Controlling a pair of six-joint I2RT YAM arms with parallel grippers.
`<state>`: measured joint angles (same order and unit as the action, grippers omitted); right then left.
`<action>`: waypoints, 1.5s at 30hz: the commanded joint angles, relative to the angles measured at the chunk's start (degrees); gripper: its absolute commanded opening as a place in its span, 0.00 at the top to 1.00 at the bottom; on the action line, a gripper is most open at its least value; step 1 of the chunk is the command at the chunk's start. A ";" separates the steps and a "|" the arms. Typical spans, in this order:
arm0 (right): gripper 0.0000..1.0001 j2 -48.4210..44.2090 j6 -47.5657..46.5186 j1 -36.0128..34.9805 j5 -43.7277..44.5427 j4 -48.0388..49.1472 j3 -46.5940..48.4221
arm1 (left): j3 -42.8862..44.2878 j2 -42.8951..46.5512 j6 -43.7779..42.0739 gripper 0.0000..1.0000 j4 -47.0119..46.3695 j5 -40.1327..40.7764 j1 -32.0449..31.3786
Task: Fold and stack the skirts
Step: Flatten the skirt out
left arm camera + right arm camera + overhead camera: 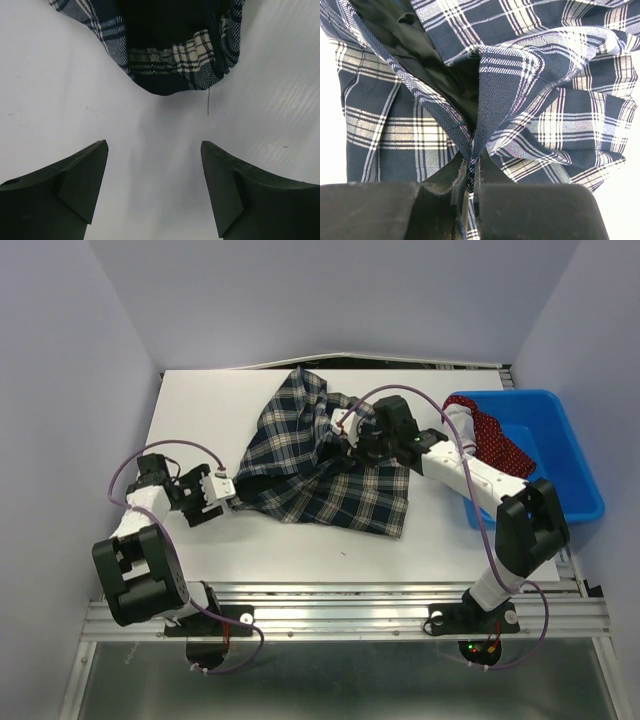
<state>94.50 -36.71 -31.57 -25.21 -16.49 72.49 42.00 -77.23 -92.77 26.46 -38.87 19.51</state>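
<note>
The plaid skirt [320,465] lies rumpled in the middle of the white table. My right gripper [345,435] is shut on a fold of its waistband edge [472,160] and lifts the cloth into a ridge. My left gripper [228,487] is open and empty just off the skirt's left corner [172,75], its fingers [80,180] apart over bare table. The red polka-dot skirt [500,445] hangs over the left rim of the blue bin.
The blue plastic bin [565,455] stands at the right edge of the table [190,410]. Purple cables loop from both arms. The table's front edge runs along a metal rail.
</note>
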 commanded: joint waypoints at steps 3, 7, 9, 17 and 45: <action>0.99 -2.30 -1.26 -0.33 -0.27 -0.56 3.80 | 0.62 -3.62 -9.44 0.08 -5.27 -3.66 -4.91; 0.99 -2.30 -1.79 -0.33 -0.89 -0.73 3.63 | 1.33 -5.12 -10.41 0.08 -6.50 -5.07 -8.86; 0.99 -2.30 -1.87 -0.33 -1.24 -0.82 3.71 | -0.16 -4.25 -9.28 0.08 -10.43 -5.95 -10.27; 0.99 -2.74 -1.88 -0.33 -0.37 -1.00 4.50 | -3.68 0.85 2.67 0.52 -24.52 -3.94 -15.46; 0.99 -3.78 -6.71 11.27 10.90 -15.74 40.81 | 31.58 20.00 56.57 1.00 -20.68 26.48 -10.19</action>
<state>96.38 -40.95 -23.94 -22.76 -26.89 115.98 77.38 -63.16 -32.62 4.49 -22.92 6.52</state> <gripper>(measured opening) 0.057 0.044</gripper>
